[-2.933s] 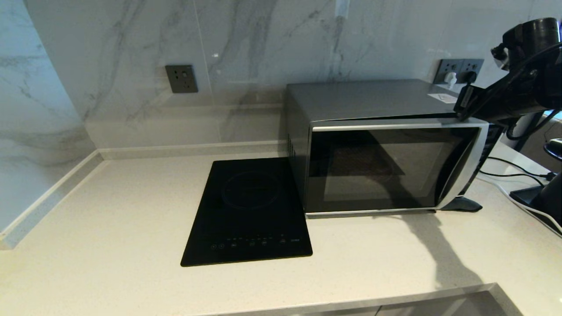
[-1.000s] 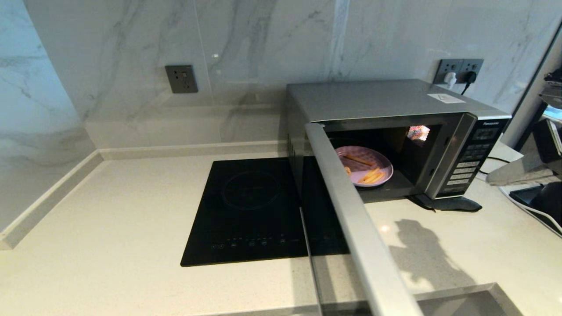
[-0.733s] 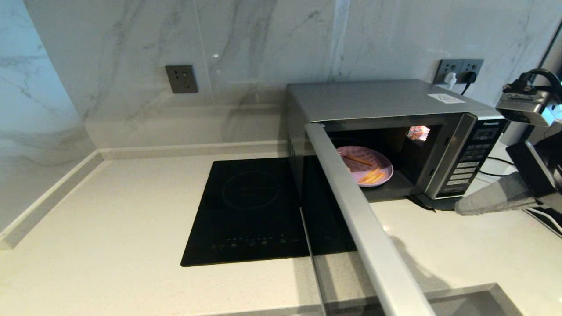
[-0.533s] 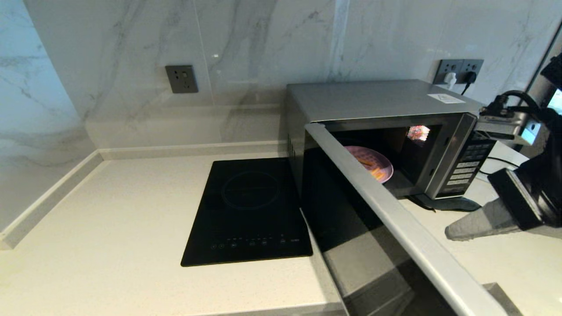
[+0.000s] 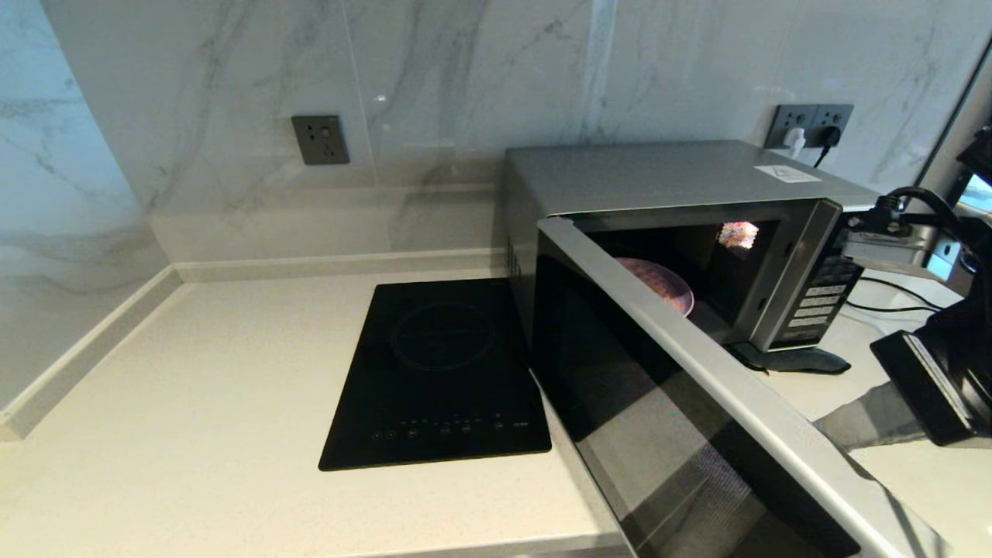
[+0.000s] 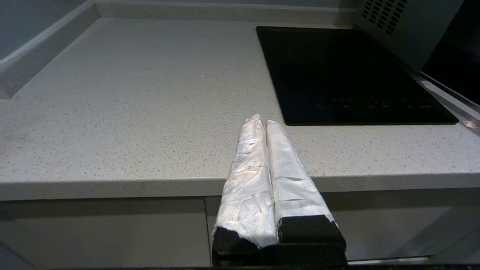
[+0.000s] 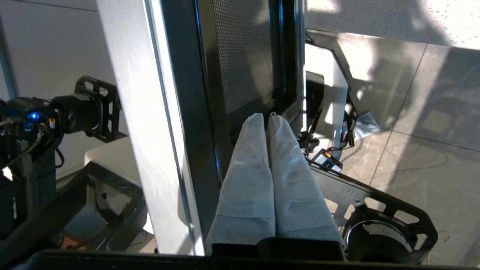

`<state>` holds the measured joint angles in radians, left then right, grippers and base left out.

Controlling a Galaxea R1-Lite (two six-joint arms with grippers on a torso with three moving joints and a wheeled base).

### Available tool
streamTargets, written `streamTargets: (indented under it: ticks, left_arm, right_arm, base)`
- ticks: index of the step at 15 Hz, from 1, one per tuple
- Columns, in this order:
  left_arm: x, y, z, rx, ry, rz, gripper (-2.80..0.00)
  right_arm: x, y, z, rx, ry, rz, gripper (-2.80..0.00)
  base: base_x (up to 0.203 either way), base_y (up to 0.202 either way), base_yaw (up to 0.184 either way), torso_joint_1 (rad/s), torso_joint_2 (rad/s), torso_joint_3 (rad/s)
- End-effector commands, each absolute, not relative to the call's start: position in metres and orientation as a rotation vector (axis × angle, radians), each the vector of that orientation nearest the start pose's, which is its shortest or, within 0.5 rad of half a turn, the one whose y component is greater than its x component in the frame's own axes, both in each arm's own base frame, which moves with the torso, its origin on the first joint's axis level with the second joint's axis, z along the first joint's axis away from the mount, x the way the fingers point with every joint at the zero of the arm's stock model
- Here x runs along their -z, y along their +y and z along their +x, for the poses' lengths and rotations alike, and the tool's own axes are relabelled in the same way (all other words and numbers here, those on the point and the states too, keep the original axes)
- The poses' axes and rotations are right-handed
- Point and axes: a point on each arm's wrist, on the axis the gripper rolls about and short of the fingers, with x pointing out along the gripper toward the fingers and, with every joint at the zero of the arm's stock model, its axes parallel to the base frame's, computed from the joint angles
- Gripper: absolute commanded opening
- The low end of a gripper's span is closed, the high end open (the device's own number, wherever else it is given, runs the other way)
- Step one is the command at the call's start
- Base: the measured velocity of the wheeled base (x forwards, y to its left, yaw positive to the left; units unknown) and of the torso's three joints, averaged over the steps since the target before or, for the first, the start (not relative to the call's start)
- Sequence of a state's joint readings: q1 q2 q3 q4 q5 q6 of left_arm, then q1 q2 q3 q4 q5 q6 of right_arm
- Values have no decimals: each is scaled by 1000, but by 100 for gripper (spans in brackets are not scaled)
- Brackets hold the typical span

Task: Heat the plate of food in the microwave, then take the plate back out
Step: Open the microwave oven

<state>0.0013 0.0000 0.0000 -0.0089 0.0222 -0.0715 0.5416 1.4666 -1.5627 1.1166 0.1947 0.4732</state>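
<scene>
**Inventory: microwave door part open, plate inside**

Microwave (image 5: 682, 182): silver, stood on the pale counter (image 5: 194, 403) at the right, against the marble wall. Its dark glass door (image 5: 697, 434) hung part open, swung out toward me over the counter's front edge. The head view alone showed the lit cavity and the button panel (image 5: 821, 298).

Plate of food (image 5: 668, 285): lilac, inside the cavity. Only a sliver of its rim showed above the door's top edge, and only from the head; the food itself was hidden.

My right gripper (image 7: 267, 118): wrapped fingers (image 7: 247, 165) pressed together, holding nothing, with the tips close against the inner mesh face of the door. I could not tell whether they touched it. That came from the right wrist view; from the head, the fingers showed grey at the right edge behind the door's free end, the tips hidden.

My left gripper (image 6: 261, 122): wrapped fingers together, empty, held above counter height at the counter's front edge. Seen only in the left wrist view, which also showed the cabinet fronts below.

Induction hob (image 5: 442, 372): black, flat, just left of the microwave.

Wall sockets: one (image 5: 320, 139) above the hob, a pair (image 5: 810, 124) behind the microwave.
</scene>
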Motion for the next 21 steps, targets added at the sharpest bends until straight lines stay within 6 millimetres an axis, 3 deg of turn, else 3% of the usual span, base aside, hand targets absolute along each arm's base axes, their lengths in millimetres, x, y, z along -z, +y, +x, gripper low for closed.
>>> streamTargets:
  ticks: [1,6,14,18,21]
  left_arm:
    - [-76,0,-23,-24,-9,-72,-280]
    - [-76,0,-23,-24,-9,-72,-280]
    - [-76,0,-23,-24,-9,-72,-280]
    - [-76,0,-23,-25,-9,-72,-280]
    - [-76,0,-23,-24,-9,-72,-280]
  right_arm:
    - [-305,102,151,-437,1158,224,-280]
    - [-310,111,135,-557,1163,198,-280]
    - [-311,112,132,-598,1170,211,-280]
    - [-307,106,150,-451,1098,303,-280]
    - [-310,81,172,-221,946,391,-280]
  base:
    - [0,0,0,0,0,0]
    - [0,0,0,0,0,0]
    - [0,0,0,0,0,0]
    - [0,0,0,0,0,0]
    - [0,0,0,0,0,0]
